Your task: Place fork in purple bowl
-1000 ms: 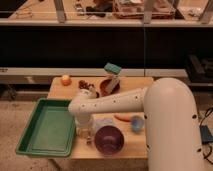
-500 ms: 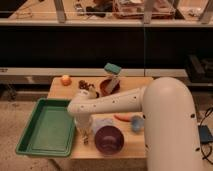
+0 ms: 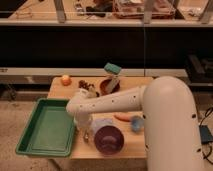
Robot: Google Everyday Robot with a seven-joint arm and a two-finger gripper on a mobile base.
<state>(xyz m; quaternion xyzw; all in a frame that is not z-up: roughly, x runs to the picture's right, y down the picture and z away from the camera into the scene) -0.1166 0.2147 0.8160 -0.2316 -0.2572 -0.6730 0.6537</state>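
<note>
Since the fork sits low on the table just left of the purple bowl, the gripper points straight down there, its claw pinched together, apparently on the fork, though that is hard to see. A green tray crowds the far left; above the bowl's rim the way looks open.

Thick white arm — rounded, small dark screws
</note>
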